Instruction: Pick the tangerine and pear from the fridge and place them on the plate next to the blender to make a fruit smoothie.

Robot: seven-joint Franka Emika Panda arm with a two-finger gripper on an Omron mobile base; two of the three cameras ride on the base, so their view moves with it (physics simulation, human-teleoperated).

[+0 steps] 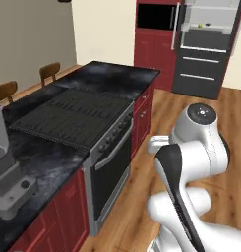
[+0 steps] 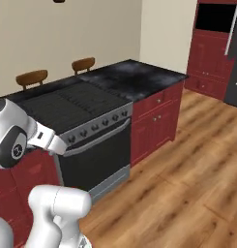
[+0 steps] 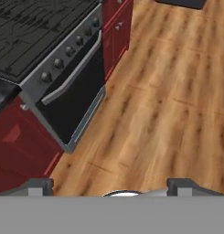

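Note:
The fridge (image 1: 206,47) stands far across the room at the back right, its upper part open on a pale interior. A tiny yellow-green speck on a shelf there looks like the pear (image 1: 199,24). The grey blender (image 1: 9,184) rises at the near left end of the black island counter (image 1: 114,76), cut off by the picture's edge. The tangerine and the plate are out of view. In the hand view my gripper (image 3: 112,187) is open, its fingertips (image 3: 40,186) wide apart with nothing between them. It hangs over the wooden floor, beside the oven front.
A black cooktop (image 1: 75,113) with an oven (image 1: 112,170) below fills the island's middle, with red cabinets (image 2: 156,123) on both sides. A black microwave (image 1: 156,17) sits left of the fridge. Two wooden chairs (image 2: 57,72) stand behind the island. Wooden floor (image 2: 187,164) runs toward the fridge.

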